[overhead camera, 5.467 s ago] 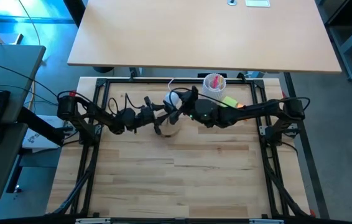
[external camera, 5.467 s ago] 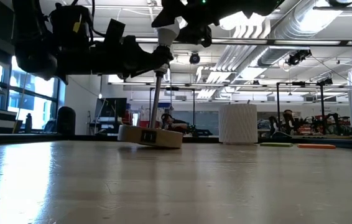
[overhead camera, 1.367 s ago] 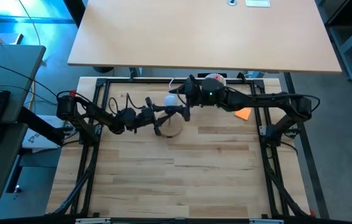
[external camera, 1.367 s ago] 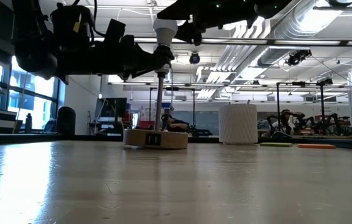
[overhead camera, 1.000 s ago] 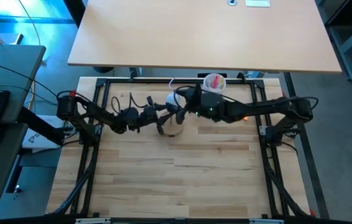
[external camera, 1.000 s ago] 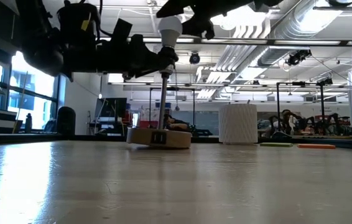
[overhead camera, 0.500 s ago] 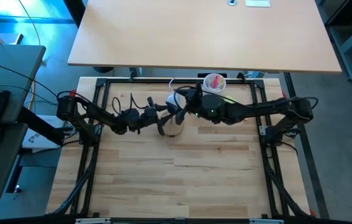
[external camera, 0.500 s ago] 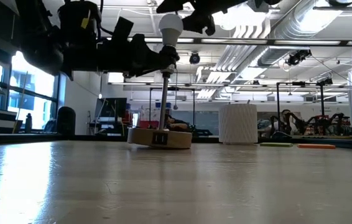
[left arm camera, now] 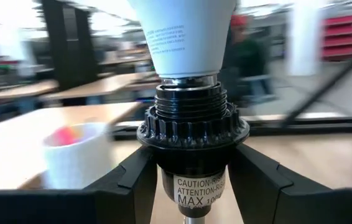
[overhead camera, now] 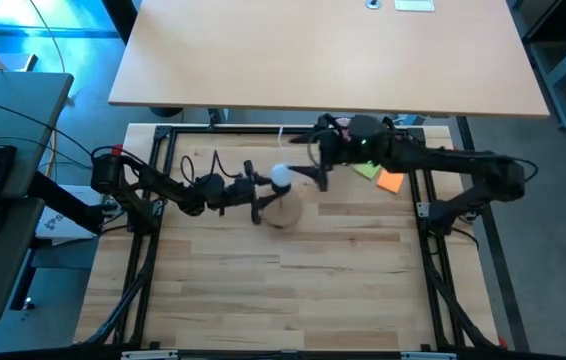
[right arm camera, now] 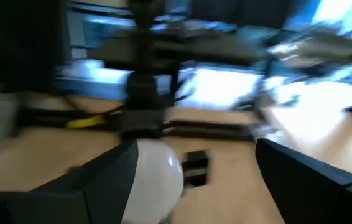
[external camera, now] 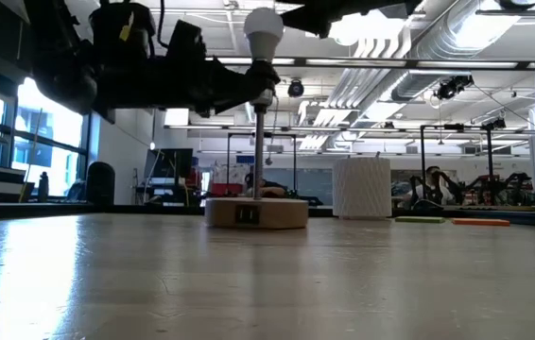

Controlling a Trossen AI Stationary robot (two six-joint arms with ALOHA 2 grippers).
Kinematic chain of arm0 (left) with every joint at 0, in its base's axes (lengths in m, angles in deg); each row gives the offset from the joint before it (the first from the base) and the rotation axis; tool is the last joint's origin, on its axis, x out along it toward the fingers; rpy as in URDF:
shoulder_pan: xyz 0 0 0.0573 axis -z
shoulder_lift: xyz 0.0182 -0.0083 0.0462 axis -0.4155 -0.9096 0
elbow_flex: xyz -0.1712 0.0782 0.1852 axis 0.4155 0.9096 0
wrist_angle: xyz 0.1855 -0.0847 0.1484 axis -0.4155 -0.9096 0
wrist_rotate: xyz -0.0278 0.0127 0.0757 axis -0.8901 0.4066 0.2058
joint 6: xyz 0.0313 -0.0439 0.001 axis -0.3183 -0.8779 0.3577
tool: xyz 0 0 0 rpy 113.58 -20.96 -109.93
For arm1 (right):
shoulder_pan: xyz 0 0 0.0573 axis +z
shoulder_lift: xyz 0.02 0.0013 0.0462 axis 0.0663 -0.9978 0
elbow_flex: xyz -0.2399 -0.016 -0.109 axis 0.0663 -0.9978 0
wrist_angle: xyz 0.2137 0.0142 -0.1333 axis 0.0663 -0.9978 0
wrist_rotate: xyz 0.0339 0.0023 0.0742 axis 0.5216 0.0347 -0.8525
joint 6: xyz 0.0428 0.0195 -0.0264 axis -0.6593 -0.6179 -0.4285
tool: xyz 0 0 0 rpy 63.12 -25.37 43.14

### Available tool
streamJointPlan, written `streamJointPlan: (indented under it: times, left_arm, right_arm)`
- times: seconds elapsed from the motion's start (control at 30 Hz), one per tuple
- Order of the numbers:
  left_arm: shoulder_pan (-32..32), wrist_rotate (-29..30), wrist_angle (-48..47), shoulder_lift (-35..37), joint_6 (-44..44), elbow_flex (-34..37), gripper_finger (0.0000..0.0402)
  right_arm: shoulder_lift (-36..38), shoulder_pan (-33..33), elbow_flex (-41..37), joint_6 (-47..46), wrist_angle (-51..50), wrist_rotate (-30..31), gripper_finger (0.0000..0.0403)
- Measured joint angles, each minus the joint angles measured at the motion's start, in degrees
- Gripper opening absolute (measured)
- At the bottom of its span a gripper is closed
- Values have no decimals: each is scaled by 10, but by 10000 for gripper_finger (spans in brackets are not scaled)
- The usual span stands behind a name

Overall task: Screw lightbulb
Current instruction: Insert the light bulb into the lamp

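Note:
The white lightbulb (external camera: 264,26) sits upright with its base in the black socket (left arm camera: 191,127), on top of a thin pole (external camera: 260,142) that rises from the wooden disc stand (external camera: 256,212). It also shows in the high view (overhead camera: 281,176). The stand lies flat on the table. My left gripper (overhead camera: 259,190) is shut on the socket. My right gripper (overhead camera: 318,165) is open and empty, a little to the bulb's far right and clear of it; its own view shows the bulb (right arm camera: 158,177) between its spread fingers. My left gripper pinches the socket's lower body (left arm camera: 191,186), below the ribbed collar, between its two fingers (left arm camera: 135,183). The fingers come in level from the table's left, across the upright pole. The stand's base rests on the table and the pole stands upright.
A white ribbed cup with pink contents (external camera: 362,187) stands at the far side, behind the stand; it also shows in the left wrist view (left arm camera: 76,155). A green piece (overhead camera: 368,170) and an orange piece (overhead camera: 391,181) lie at the far right, under my right arm.
My right gripper has let go of the bulb's top and drawn back toward the table's far right. The stand, whose base was tipped, now lies flat and has slid a little to the right with my left gripper. The bulb stays in the socket.

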Motion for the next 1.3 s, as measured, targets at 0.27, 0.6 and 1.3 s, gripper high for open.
streamJointPlan:
  times: [0.27, 0.6, 1.3]
  left_arm:
    - [-38, -226, 16, 0, -38, 0, 159]
    - [-58, -410, 8, 0, -68, -4, 159]
    - [-57, -416, 11, 0, -72, -4, 159]
  right_arm:
    - [19, 27, -23, -70, -26, -133, 323]
    - [-76, 97, -43, -54, 150, -74, 323]
    - [-151, 138, -43, -125, 253, -14, 272]
